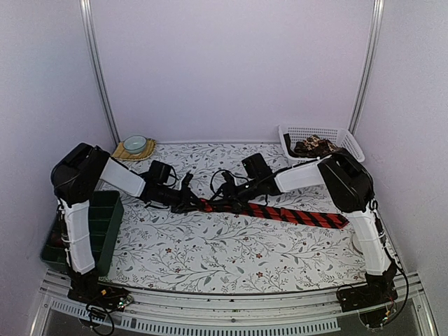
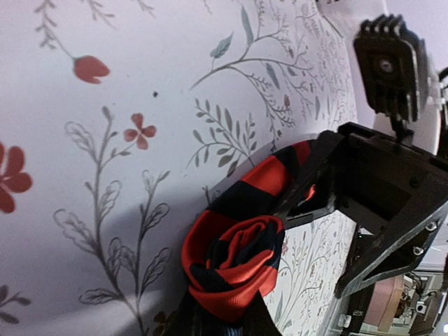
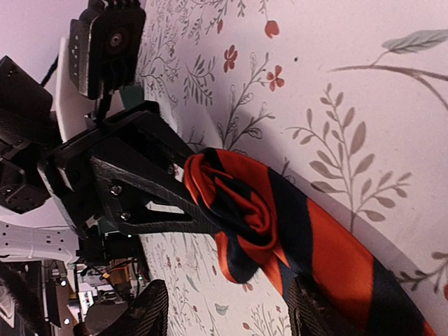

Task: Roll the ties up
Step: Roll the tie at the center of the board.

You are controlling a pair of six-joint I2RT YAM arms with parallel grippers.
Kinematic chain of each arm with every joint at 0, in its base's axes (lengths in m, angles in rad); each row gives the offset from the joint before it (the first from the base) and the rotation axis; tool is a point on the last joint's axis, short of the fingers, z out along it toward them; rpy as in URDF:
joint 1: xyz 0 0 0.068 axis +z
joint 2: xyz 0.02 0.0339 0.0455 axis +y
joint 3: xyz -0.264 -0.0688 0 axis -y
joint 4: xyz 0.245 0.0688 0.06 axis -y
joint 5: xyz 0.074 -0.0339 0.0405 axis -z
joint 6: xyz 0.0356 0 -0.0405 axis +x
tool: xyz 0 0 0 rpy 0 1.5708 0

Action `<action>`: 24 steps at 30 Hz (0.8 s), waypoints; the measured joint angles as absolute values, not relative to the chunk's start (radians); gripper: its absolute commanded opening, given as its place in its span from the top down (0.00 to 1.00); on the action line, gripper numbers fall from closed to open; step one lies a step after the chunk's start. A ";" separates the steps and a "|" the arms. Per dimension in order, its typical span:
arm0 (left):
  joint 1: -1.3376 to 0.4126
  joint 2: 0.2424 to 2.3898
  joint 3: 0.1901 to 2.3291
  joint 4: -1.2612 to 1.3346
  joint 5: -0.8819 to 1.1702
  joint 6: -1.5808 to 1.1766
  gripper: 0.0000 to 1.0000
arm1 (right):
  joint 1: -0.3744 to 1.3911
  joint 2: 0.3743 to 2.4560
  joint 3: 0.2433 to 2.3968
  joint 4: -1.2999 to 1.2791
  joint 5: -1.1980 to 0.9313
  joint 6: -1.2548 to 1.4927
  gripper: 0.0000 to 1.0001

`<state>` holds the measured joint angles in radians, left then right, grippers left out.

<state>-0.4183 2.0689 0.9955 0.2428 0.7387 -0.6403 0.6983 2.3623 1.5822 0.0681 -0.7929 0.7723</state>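
Coil of red-black tie (image 2: 234, 262) in left claw (image 2: 219, 320)

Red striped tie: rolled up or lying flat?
Partly rolled. One end is wound into a small coil clamped in the left gripper; the rest of the tie stretches out flat, unrolled.

A red tie (image 3: 280, 217) with black stripes lies on the bench (image 3: 364, 84), which is covered in a print of grey sprigs and small red flowers. The tie's end is wound into a small coil, and the left gripper (image 3: 194, 189), reaching in from the left, has its black jaws closed on it. The right gripper (image 3: 227, 311) shows at the bottom edge, jaws apart, the flat strip passing under one of them.
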 measured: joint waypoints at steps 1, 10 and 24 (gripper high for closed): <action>-0.418 2.058 1.010 0.193 0.719 -0.616 1.00 | 0.698 2.350 1.583 0.033 -0.776 0.744 0.40; -0.371 1.990 1.130 -0.179 0.517 -0.447 1.00 | 0.686 2.173 1.515 -0.238 -0.564 0.500 0.34; -0.281 1.954 1.186 -0.339 0.465 -0.341 1.00 | 0.634 2.103 1.434 -0.327 -0.299 0.297 0.37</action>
<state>-0.2806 1.9541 1.1862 -0.3386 0.4648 -0.3408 0.6338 2.1029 1.4338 -0.3271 -0.2993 0.2970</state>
